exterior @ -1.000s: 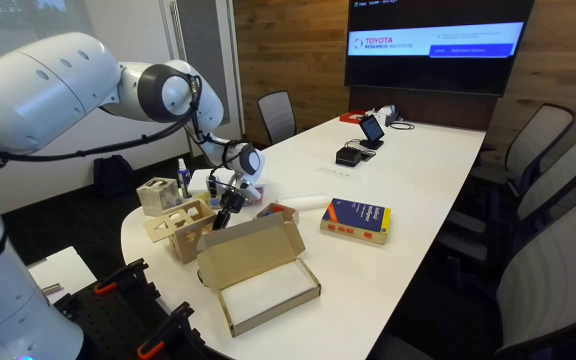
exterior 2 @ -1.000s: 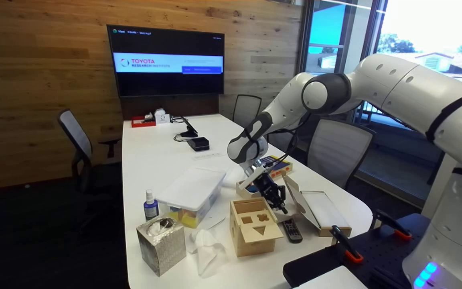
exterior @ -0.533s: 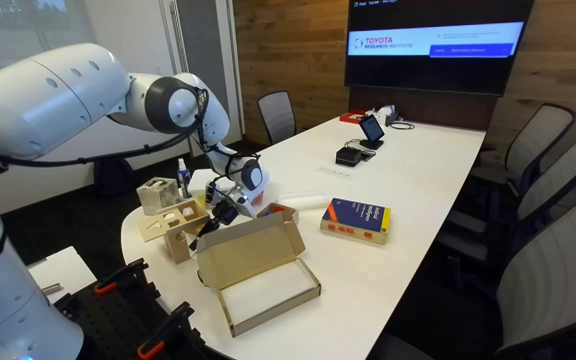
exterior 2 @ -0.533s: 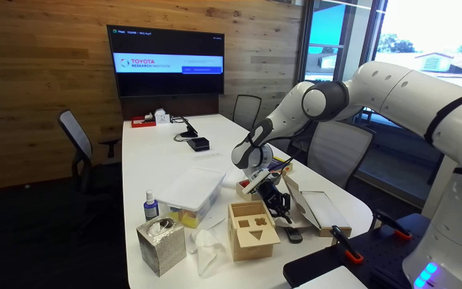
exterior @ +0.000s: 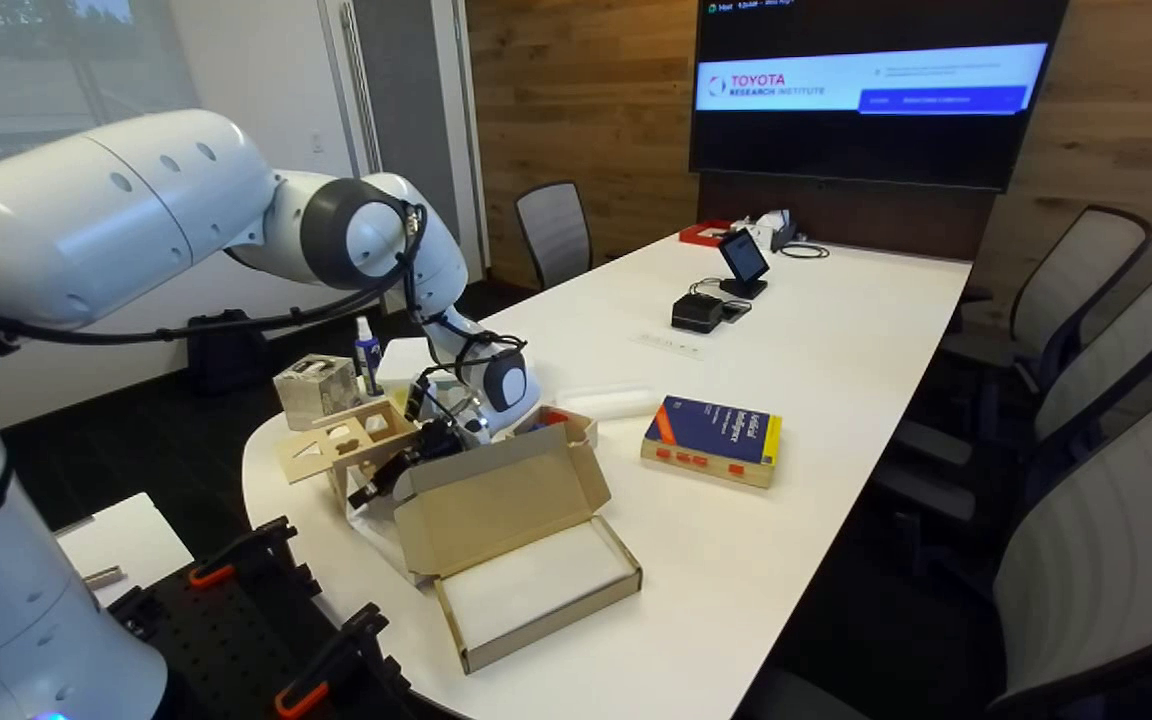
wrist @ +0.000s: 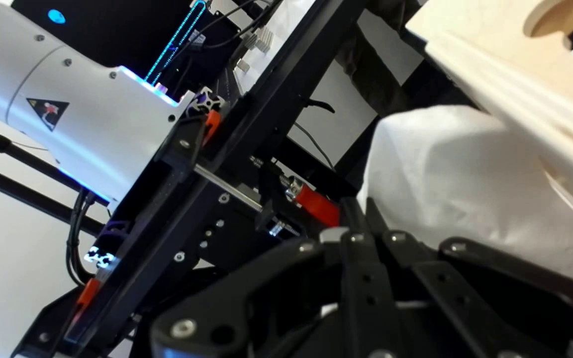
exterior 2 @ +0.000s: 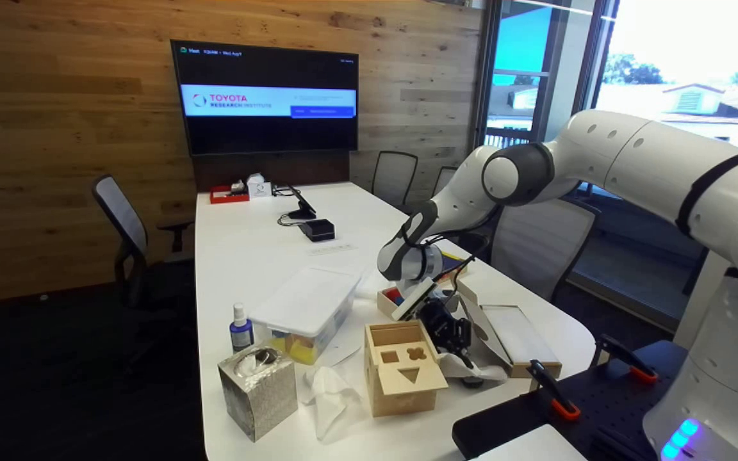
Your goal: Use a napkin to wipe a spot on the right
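One black claw (wrist: 362, 209) clenches one white napkin (wrist: 465, 189) low over the desk (exterior 2: 247, 256), between one wooden shape box (exterior 2: 401, 396) and one cardboard box (exterior: 496, 497) with its lid raised. One crumpled tissue (exterior 2: 330, 398) lies just beside one tissue box (exterior 2: 260, 398); one upright spray bottle (exterior 2: 241, 334), one lidded plastic bin (exterior 2: 308, 301) and one thick blue book (exterior: 712, 440) also sit on the surface.

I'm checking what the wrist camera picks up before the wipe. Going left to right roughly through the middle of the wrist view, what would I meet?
White rounded robot base, orange part of a black clamp, red cylindrical clamp handle, white paper napkin, pale wooden box with cut-out holes.
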